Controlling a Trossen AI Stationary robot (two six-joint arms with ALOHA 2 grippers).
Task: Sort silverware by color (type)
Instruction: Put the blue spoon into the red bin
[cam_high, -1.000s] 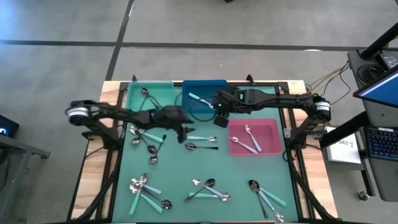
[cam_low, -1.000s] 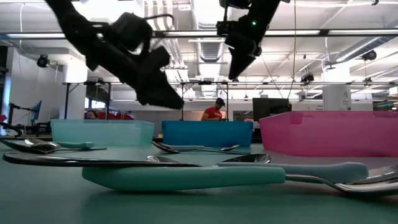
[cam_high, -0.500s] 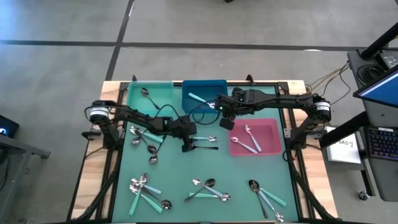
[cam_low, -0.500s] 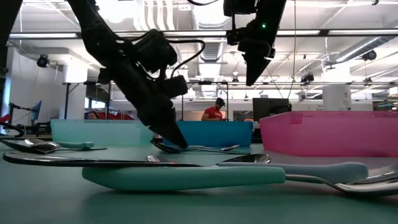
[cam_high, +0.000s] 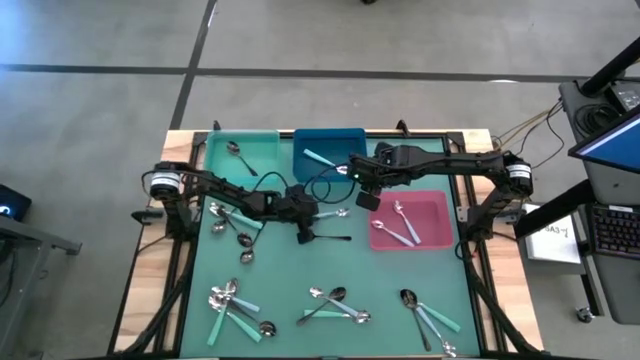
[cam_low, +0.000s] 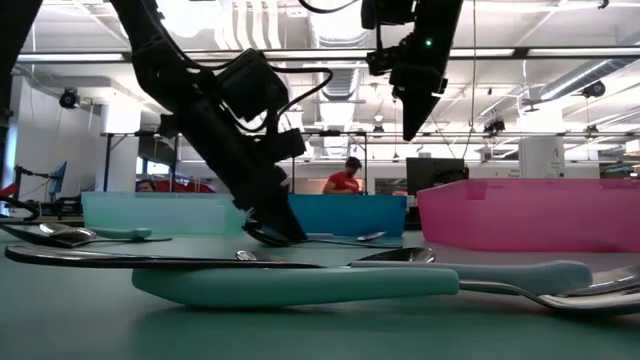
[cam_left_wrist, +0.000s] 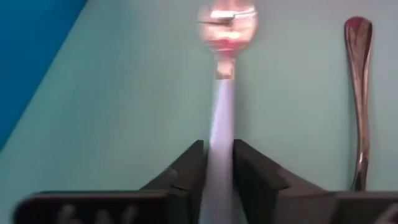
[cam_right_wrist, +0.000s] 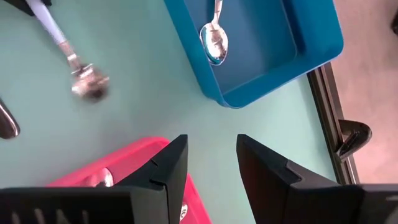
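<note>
Starting at centre-left of the overhead shot, I've got the left gripper (cam_high: 304, 217) down on the green mat, fingers (cam_left_wrist: 186, 167) pinching the pale handle of a lavender spoon (cam_left_wrist: 224, 93), its bowl pointing toward the pink bin (cam_high: 436, 205). A dark spoon (cam_high: 330, 238) lies just below it. Moving right, my right gripper (cam_high: 364, 196) hangs between the blue bin (cam_high: 328, 140) and the pink bin, fingers (cam_right_wrist: 169, 163) spread and empty. More silverware (cam_high: 235, 305) sits scattered along the bottom of the frame.
</note>
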